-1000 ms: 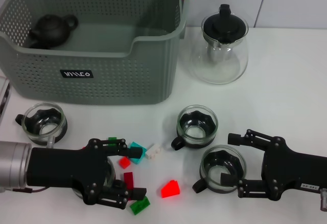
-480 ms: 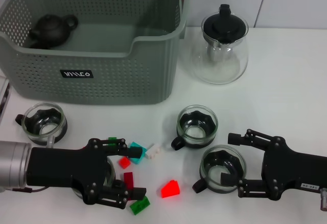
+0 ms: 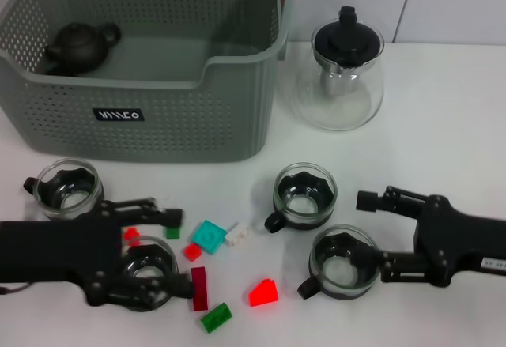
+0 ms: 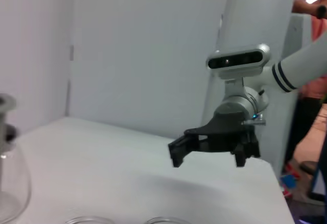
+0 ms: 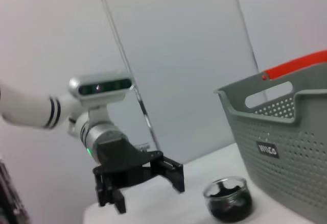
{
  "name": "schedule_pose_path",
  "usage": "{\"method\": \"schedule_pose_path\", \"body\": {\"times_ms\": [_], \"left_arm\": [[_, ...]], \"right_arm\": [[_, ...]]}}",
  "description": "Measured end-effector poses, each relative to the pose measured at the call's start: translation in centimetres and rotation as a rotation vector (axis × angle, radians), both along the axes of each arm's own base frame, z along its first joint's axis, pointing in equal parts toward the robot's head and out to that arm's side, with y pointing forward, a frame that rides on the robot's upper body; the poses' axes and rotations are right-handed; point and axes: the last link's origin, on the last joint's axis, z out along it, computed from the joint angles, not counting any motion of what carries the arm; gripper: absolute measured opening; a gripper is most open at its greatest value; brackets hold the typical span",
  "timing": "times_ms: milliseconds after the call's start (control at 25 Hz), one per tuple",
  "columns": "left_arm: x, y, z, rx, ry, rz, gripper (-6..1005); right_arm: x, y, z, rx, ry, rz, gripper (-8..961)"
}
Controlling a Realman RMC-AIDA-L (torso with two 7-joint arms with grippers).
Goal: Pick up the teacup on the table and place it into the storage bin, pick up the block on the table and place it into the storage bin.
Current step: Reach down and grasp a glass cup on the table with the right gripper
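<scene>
Head view: my left end effector (image 3: 162,252), fingers spread, straddles a teacup (image 3: 148,263) at lower left of the counter (image 3: 443,126), among scattered blocks (image 3: 264,292); it has drawn back leftward, uncovering that cup. My right end effector (image 3: 381,235), also spread, hovers above and beside another teacup (image 3: 342,260). The storage bin (image 3: 150,118) sits upper left.

Left wrist view: right end effector (image 4: 210,148) open.

Right wrist view: left end effector (image 5: 140,180) open, bin (image 5: 286,132) at right.

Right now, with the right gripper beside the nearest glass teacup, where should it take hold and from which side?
Grip the teacup across its round glass wall, coming in from the robot's right, where the right gripper stands open, both fingers higher than the cup. The black handle juts to the near left, clear of that approach. The rim is open, so a side pinch looks safest.
</scene>
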Motion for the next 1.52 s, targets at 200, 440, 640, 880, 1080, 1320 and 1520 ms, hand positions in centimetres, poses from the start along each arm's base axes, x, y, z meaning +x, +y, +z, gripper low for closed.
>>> {"method": "schedule_pose_path", "body": {"times_ms": [200, 440, 640, 880, 1080, 1320, 1520], "left_arm": [[-1.3, -0.9, 1.5, 0.033, 0.035, 0.035, 853], [-2.6, -1.8, 2.5, 0.068, 0.063, 0.092, 852], [-2.9, -1.9, 2.3, 0.069, 0.069, 0.111, 853], [-2.8, -2.0, 2.0, 0.062, 0.058, 0.117, 853], [-2.8, -2.0, 1.9, 0.064, 0.053, 0.120, 853], [-2.7, -2.2, 1.6, 0.065, 0.044, 0.124, 853], [-2.8, -2.3, 1.6, 0.066, 0.043, 0.128, 852]], "right_arm": [[-1.1, 0.8, 0.9, -0.139, -0.062, 0.046, 926], [-3.2, 2.6, 4.8, -0.248, -0.311, 0.031, 925], [-7.6, 4.6, 7.4, -0.214, -0.612, 0.028, 914], [-13.5, 5.9, 6.8, -0.163, -0.867, 0.160, 804], [-15.9, 6.6, 4.5, -0.162, -1.035, 0.227, 660], [-17.4, 7.2, 1.8, -0.091, -1.089, 0.287, 540], [-17.3, 7.7, -1.0, -0.113, -1.059, 0.259, 540]]}}
